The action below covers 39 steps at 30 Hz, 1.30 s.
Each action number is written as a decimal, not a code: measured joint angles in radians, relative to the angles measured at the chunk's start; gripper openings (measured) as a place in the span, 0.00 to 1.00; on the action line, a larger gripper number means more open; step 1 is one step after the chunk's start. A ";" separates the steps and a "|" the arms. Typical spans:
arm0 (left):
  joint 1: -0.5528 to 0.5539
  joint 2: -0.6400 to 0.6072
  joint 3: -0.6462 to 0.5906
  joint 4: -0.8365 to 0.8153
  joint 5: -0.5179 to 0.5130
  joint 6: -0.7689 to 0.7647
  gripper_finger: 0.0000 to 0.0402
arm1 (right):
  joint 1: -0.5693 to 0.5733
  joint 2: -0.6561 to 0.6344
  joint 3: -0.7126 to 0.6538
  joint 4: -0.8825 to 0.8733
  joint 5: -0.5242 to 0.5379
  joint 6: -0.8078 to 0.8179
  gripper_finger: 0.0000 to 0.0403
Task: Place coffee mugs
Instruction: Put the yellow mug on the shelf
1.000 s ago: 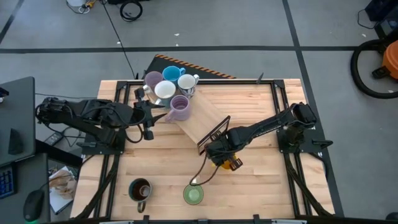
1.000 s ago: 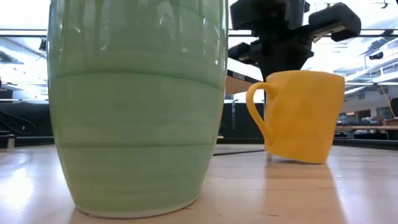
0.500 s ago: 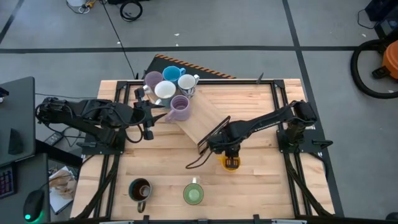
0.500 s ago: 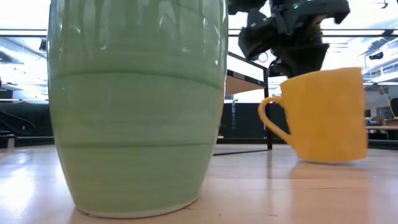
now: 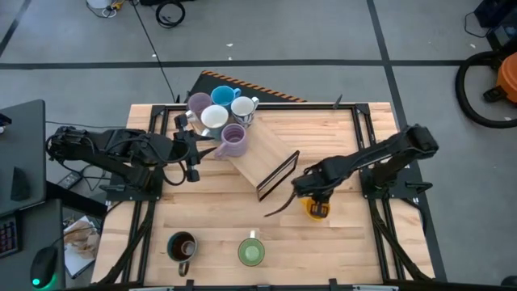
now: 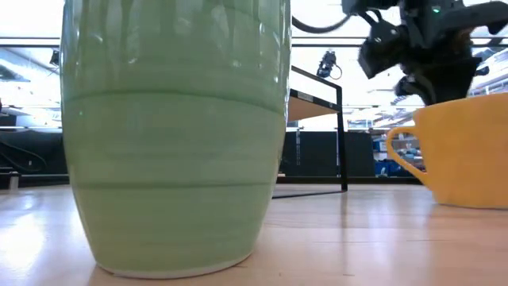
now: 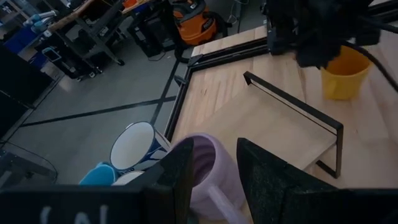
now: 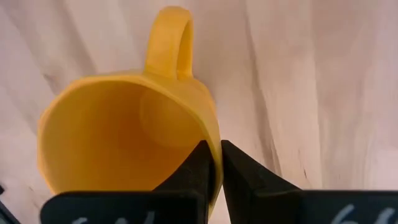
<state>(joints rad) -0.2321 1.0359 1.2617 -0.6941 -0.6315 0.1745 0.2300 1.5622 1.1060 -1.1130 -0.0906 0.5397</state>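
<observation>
My right gripper is shut on the orange mug, right of the table's middle; the low view shows this mug upright, handle to the picture's left. At the table's far left my left gripper is empty near a lilac mug that stands at the upper end of a wooden ramp. A green mug and a dark brown mug stand near the front edge. Another lilac mug, a white one and a blue one cluster at the far left. My left gripper has its two fingers part open near the lilac mug's handle, reaching almost level from the table's left. The fingers hide part of the mug. The mug stays upright, mouth up. My right gripper pinches the orange mug's rim, about a quarter of the way round from the handle. One finger is inside, one outside, pointing down from above. The mug is upright; whether its foot touches the table, I cannot tell.
A black wire frame edges the ramp's lower end. A black cable hangs from my right gripper, left of the orange mug. In the low view the green mug fills the picture's left half. Black rails run along the table's sides.
My right gripper has carried the orange mug toward the table's right edge, faster in the last half second. The mug has stayed upright, handle toward the left, and shows larger in the low view.
</observation>
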 joint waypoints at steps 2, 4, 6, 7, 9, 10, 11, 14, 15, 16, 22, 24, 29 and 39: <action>0.000 0.000 0.000 0.000 0.000 0.000 0.32 | -0.025 -0.059 -0.055 0.005 0.007 0.038 0.08; 0.000 0.000 0.000 0.000 0.000 0.002 0.32 | -0.061 -0.119 -0.109 0.012 0.018 0.073 0.08; 0.000 0.000 0.000 0.000 0.000 0.002 0.32 | -0.106 -0.176 -0.161 0.027 0.024 0.103 0.08; 0.000 0.000 0.000 0.000 0.000 0.002 0.32 | -0.132 -0.202 -0.183 0.034 0.022 0.113 0.08; 0.000 0.000 0.000 0.000 0.000 0.002 0.32 | -0.188 -0.247 -0.218 0.044 0.022 0.131 0.08; 0.000 0.000 0.000 0.000 0.000 0.001 0.32 | -0.217 -0.265 -0.232 0.043 0.020 0.140 0.08; 0.000 0.000 0.000 0.000 0.000 0.001 0.32 | -0.247 -0.280 -0.246 0.042 0.018 0.143 0.08; 0.000 0.000 0.000 0.000 0.000 0.002 0.32 | -0.319 -0.315 -0.276 0.048 0.004 0.140 0.08; 0.000 0.000 0.000 0.000 0.000 0.002 0.32 | -0.335 -0.320 -0.283 0.055 0.003 0.133 0.09; 0.000 0.000 0.000 0.000 0.000 0.002 0.32 | -0.349 -0.323 -0.289 0.062 0.002 0.127 0.10; 0.000 0.000 0.000 0.000 0.000 0.002 0.32 | -0.405 -0.323 -0.289 0.117 0.020 0.118 0.21; 0.000 0.000 0.000 0.000 0.000 0.002 0.32 | -0.418 -0.325 -0.289 0.117 0.012 0.114 0.24; 0.000 0.000 -0.001 -0.013 0.000 -0.005 0.32 | -0.434 -0.349 -0.267 0.067 -0.001 0.095 0.33; 0.000 0.000 -0.001 -0.014 0.000 -0.006 0.32 | -0.329 -0.386 -0.109 -0.104 -0.005 -0.063 0.47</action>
<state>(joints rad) -0.2321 1.0359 1.2610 -0.7078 -0.6316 0.1684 -0.0991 1.1763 0.9967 -1.2171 -0.0955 0.4766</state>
